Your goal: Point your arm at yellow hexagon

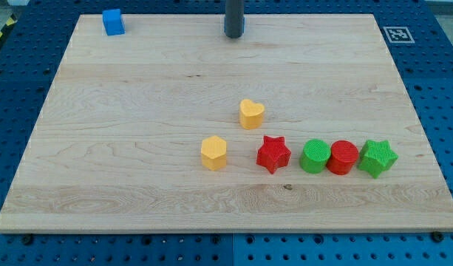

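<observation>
Camera view has my tip (234, 35) up by the board's top edge, just right of that edge's middle, close up against a blue block. No fingers on this rod, so there is no opening to report and it holds no block. The yellow hexagon (213, 153) sits well apart from it, down in the lower half of the wooden board (123, 111), a little left of centre and nearer the bottom edge than the top. Just above and to its right, the yellow heart (251, 114), apart from it. To the hexagon's right runs a row: red star (273, 154) with a gap, then green cylinder (315, 157), red cylinder (343, 157) and green star (377, 158) pressed side by side toward the right edge. Alone in the top-left corner, the blue cube (113, 22).
</observation>
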Available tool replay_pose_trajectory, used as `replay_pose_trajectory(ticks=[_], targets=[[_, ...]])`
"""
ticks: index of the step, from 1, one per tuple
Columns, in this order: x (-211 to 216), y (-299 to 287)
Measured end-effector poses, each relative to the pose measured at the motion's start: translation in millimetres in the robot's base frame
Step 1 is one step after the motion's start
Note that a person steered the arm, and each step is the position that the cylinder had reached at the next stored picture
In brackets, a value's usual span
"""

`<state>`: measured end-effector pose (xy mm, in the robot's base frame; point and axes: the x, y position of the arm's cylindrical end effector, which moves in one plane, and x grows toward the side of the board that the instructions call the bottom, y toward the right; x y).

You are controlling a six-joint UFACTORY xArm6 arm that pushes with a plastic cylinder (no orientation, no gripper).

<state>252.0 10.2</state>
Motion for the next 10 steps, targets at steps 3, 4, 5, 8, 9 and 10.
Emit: replay_pose_trajectory(ticks=[3, 4, 5, 8, 9, 10], targets=[[127, -112], [127, -113], [127, -113], [148, -113], [170, -113], [222, -113]])
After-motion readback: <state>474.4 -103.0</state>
